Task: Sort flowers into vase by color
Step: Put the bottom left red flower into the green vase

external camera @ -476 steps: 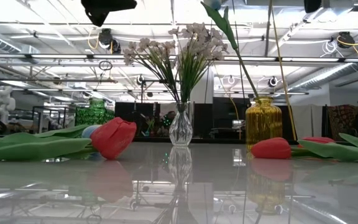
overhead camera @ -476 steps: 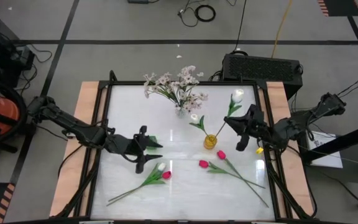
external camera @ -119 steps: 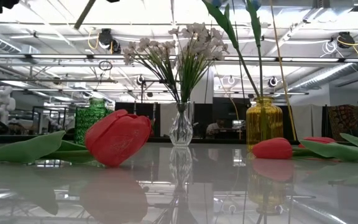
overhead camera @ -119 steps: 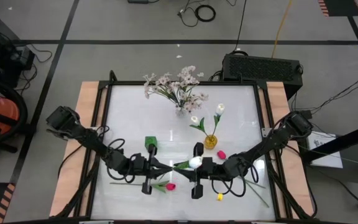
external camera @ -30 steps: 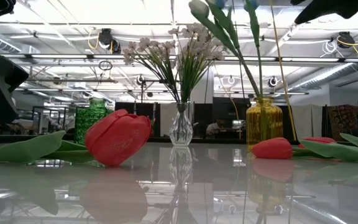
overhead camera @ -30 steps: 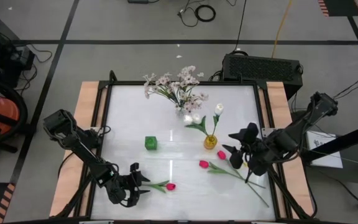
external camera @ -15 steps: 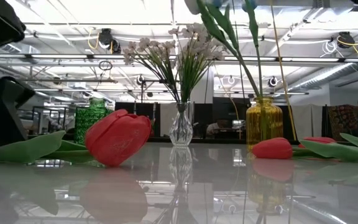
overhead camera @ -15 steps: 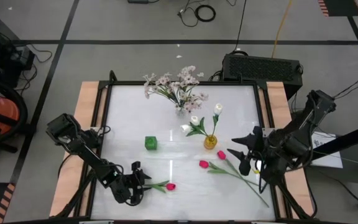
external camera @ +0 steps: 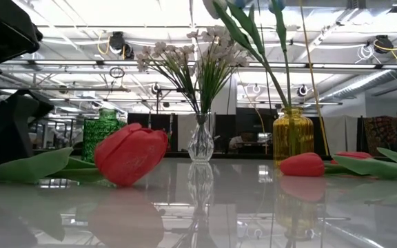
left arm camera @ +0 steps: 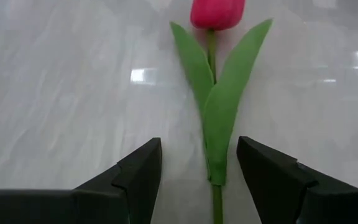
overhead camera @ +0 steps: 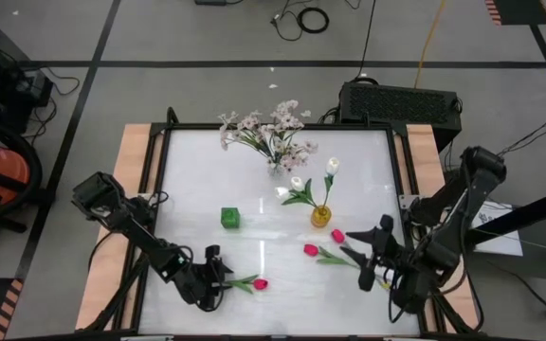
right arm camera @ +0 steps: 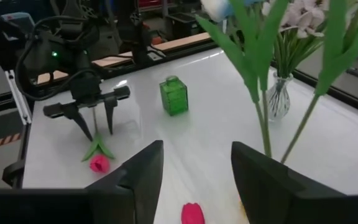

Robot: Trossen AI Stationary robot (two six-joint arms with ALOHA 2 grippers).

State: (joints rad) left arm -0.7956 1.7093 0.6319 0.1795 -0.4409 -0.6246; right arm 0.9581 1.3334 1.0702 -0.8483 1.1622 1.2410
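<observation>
A: In the left wrist view the pink tulip is cut by the edge at its head; its stem runs out of the picture between the fingers.

B: And the low view cuts off the white tulips over the yellow vase; a dark blurred arm part fills one side, and I cannot tell which part; a green leaf runs in front of it.

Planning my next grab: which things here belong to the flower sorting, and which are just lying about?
Job:
pink tulips
white tulips
yellow vase
green vase
clear vase of blossom sprays

Lying about:
black box
floor cables
</observation>
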